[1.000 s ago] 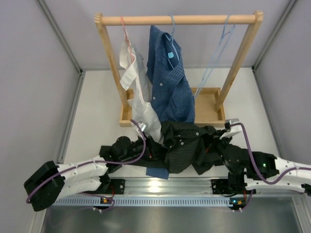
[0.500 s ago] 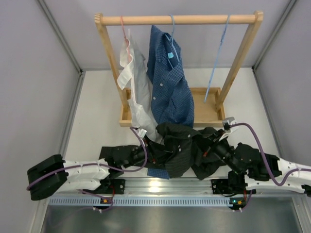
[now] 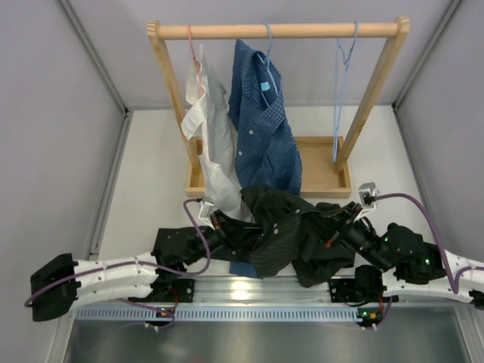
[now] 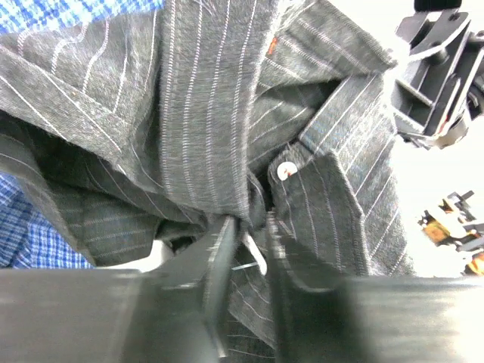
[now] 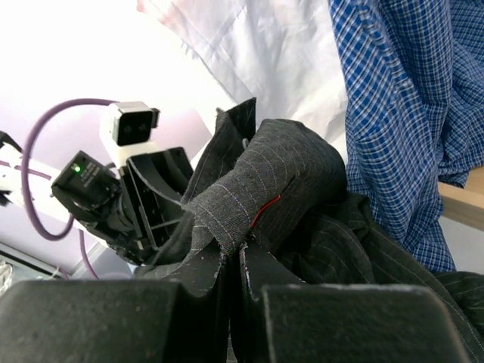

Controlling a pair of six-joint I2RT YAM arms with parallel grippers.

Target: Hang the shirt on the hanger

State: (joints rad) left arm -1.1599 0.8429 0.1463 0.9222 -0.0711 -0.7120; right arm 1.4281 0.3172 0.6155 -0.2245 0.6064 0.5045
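The shirt (image 3: 280, 231), black with fine stripes, hangs bunched between my two grippers just above the table's near edge. My left gripper (image 3: 227, 227) holds its left side. In the left wrist view the fingers (image 4: 219, 249) stand close together, with striped cloth (image 4: 189, 113) and a small white label between them. My right gripper (image 3: 334, 227) is shut on a folded edge of the shirt (image 5: 265, 189), pinched at its fingertips (image 5: 234, 253). The hanger (image 3: 342, 76), thin light-blue wire, hangs bare at the right end of the rail.
A wooden rack (image 3: 276, 31) with a base tray (image 3: 325, 178) stands at the back. A blue checked shirt (image 3: 261, 128) and a white shirt (image 3: 208, 136) hang on it, reaching down to the black one. Grey walls close in both sides.
My left gripper has gone from wide open to closed on the shirt's cloth. The right arm has risen a little and turned. The light-blue hanger has swung from slanted to hanging straight.
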